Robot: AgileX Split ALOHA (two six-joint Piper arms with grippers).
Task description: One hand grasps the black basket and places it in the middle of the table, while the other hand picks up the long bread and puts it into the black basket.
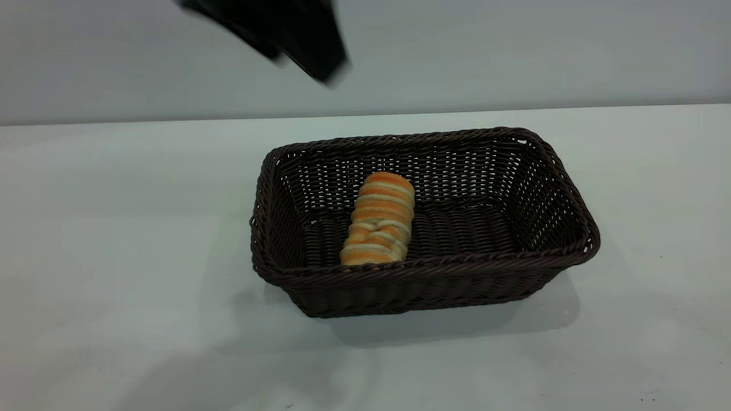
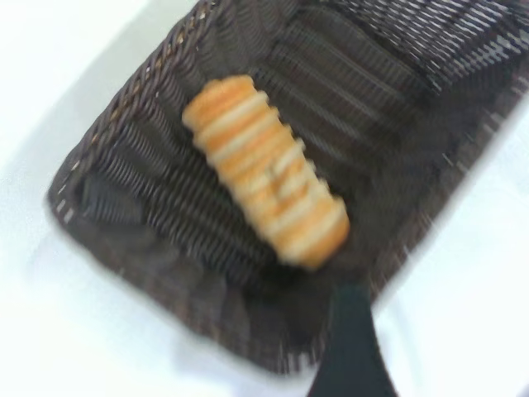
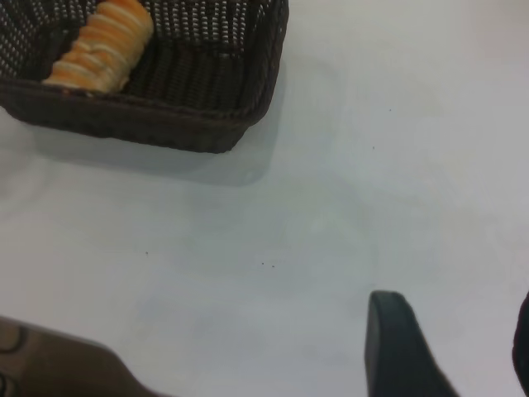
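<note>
The black basket (image 1: 562, 188) stands on the white table (image 1: 114, 228), near its middle. The long bread (image 1: 380, 220) lies inside on the basket floor, left of the basket's centre, with nothing touching it. It also shows in the left wrist view (image 2: 264, 169), inside the basket (image 2: 397, 107). My left gripper (image 1: 297, 57) is blurred, high above the basket's far left corner, open and empty; one finger (image 2: 351, 339) shows in the left wrist view. My right gripper (image 3: 459, 331) is open and empty over bare table, away from the basket (image 3: 207, 107) and bread (image 3: 103, 41).
A few tiny dark specks (image 3: 264, 265) dot the tabletop. A pale wall (image 1: 514, 51) runs behind the table's far edge. A brownish blurred shape (image 3: 58, 364) fills one corner of the right wrist view.
</note>
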